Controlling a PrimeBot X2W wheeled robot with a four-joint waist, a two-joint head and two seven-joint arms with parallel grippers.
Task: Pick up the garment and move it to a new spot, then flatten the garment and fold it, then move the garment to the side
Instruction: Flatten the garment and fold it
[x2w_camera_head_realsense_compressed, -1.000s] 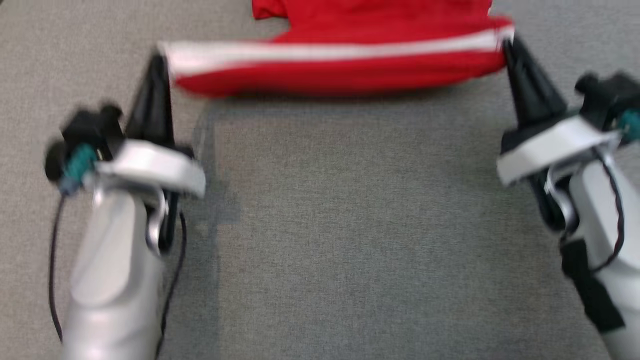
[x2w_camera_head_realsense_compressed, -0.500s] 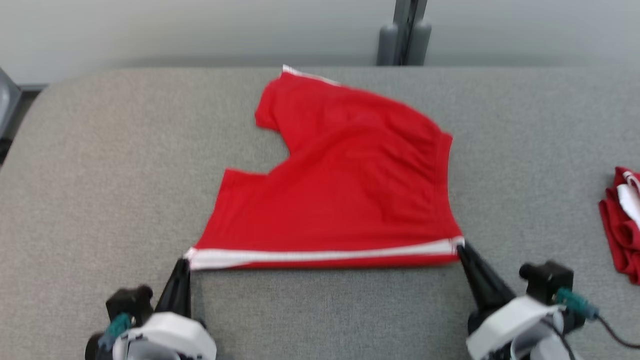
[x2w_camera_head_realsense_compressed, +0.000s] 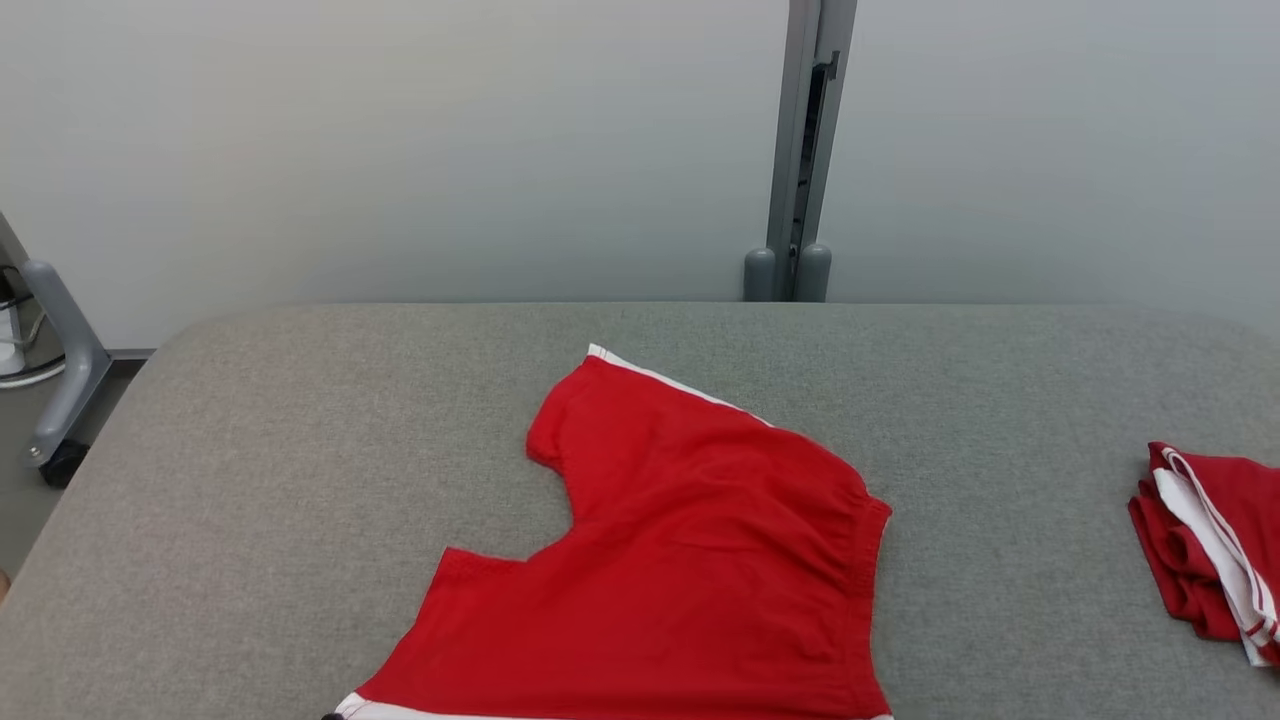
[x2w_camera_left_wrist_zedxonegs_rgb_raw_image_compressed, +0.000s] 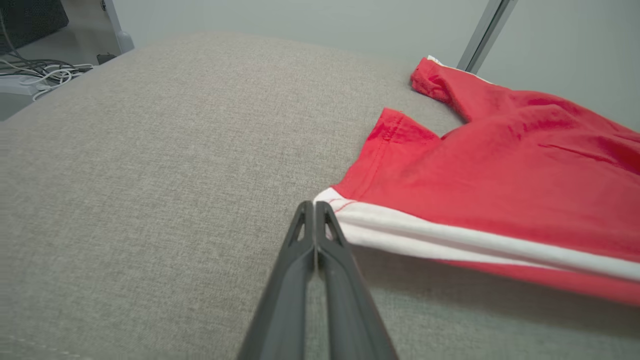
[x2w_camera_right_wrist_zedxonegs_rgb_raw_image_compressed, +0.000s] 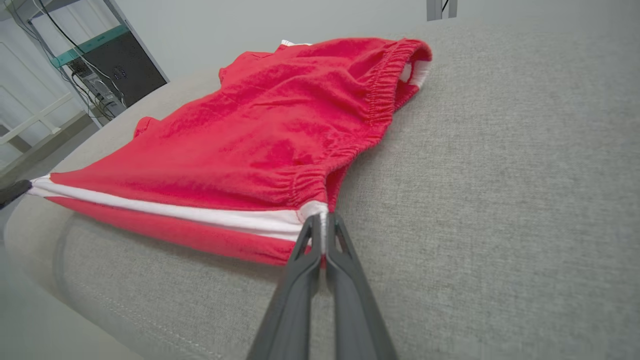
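The garment, red shorts with a white side stripe, lies spread on the grey padded table, waistband to the right. In the left wrist view my left gripper is shut on the leg-end corner of the white-striped edge of the garment. My right gripper is shut on the waistband end of that same stripe of the garment. The striped edge hangs taut between the two grippers, slightly off the table, with a shadow under it. The left gripper's dark tip also shows at the far corner in the right wrist view.
A second red and white garment lies folded at the table's right edge. A grey post stands behind the table against the pale wall. A grey frame stands off the left end, with cables on the floor.
The head camera has tilted up, so the whole picture shifted and both grippers dropped below its bottom edge. Both stay shut on the garment's striped edge.
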